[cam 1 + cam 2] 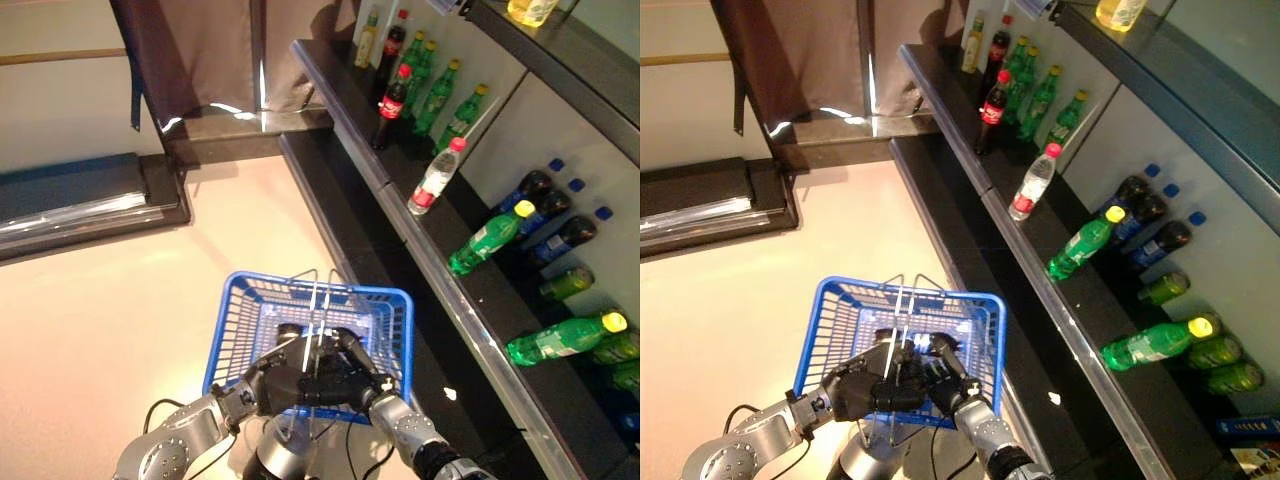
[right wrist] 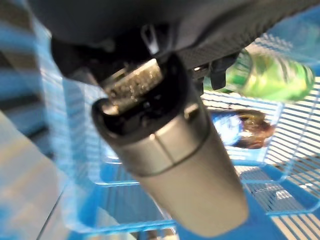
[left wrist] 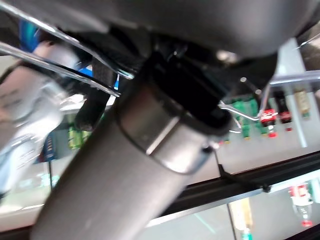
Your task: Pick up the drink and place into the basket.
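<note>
With our left hand (image 1: 283, 388) clasping the blue basket's (image 1: 240, 322) wire handles (image 1: 318, 300) to steady it, our right hand (image 1: 352, 372) has let go of a green drink bottle (image 2: 270, 75) in the basket.

A blue mesh basket (image 1: 232, 330) is showing at lower centre. Green bottles (image 1: 486, 240), red-capped dark cola bottles (image 1: 391, 105) and blue-capped dark bottles (image 1: 562, 238) are lining the black shelf (image 1: 470, 300) at right.

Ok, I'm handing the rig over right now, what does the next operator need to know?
Left hand is shut on the wire handles of the blue basket. Right hand is over the basket, open, having let go of a green bottle. One dark bottle already lies inside. Shelf on the right has more drinks. Left to do: move the right hand clear of the basket.
</note>
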{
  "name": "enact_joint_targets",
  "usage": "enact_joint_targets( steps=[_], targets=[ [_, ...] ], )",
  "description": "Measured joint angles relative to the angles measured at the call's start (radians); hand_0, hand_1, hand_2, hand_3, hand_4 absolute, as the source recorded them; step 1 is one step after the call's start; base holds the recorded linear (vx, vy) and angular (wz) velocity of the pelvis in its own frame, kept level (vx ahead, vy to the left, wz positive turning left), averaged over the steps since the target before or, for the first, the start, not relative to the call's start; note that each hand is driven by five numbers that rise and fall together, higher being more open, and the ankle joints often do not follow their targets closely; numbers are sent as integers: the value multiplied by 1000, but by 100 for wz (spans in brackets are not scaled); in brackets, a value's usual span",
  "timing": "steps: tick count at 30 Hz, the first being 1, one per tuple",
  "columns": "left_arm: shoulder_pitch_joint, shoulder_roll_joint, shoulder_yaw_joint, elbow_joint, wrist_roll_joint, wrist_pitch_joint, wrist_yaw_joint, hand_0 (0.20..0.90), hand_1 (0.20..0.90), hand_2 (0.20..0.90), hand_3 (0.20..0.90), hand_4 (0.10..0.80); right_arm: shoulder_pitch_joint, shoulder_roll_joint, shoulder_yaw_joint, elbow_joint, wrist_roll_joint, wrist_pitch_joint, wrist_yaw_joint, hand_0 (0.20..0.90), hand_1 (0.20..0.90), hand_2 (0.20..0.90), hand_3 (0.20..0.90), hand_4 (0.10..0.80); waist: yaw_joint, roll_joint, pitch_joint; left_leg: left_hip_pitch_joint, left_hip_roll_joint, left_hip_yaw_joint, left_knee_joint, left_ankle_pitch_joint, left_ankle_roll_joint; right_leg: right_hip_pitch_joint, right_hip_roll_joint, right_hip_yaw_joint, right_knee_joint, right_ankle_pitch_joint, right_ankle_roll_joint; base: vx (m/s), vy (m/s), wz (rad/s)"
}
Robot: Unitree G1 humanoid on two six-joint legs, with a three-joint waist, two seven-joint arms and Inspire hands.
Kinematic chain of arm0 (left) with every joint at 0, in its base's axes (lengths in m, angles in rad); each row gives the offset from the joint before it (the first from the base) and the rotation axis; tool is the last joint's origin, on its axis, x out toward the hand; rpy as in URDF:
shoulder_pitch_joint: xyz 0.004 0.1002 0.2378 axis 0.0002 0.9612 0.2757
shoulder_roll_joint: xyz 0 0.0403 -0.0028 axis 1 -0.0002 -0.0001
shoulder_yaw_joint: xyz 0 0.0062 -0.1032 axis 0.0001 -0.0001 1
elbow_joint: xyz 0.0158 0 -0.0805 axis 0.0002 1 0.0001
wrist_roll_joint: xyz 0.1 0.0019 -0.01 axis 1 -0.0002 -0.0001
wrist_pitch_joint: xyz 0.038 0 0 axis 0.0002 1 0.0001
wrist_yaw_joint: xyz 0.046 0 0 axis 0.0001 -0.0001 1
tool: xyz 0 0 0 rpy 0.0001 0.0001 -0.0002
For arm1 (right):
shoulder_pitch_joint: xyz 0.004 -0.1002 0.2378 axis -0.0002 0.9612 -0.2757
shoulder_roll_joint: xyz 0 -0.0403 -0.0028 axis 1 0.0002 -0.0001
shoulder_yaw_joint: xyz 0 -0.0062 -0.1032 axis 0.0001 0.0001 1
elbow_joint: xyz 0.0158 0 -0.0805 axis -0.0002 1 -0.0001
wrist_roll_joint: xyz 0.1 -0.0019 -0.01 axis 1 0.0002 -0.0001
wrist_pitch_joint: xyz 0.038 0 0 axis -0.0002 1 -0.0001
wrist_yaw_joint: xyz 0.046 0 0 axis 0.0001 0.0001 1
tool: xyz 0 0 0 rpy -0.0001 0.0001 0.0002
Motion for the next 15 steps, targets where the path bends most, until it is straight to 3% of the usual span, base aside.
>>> enact_joint_targets(
  steps=[10, 15],
  targets=[
    [118, -18, 103, 134, 41, -169, 20, 300, 300, 300, 200, 100, 267, -29, 78, -311, -138, 11, 44, 900, 900, 900, 900, 800, -79, -34, -26, -13, 33, 69, 3, -6, -1, -22, 7, 28, 2, -2, -4, -24, -15, -9],
    [213, -38, 141, 265, 35, -322, 105, 300, 300, 300, 200, 100, 465, -168, 134, -570, -217, 96, 207, 900, 900, 900, 900, 800, -147, -37, -65, -14, 54, 110, -10, -7, -2, -43, 11, 62, 0, 10, -4, -86, -34, -22]
  ],
)
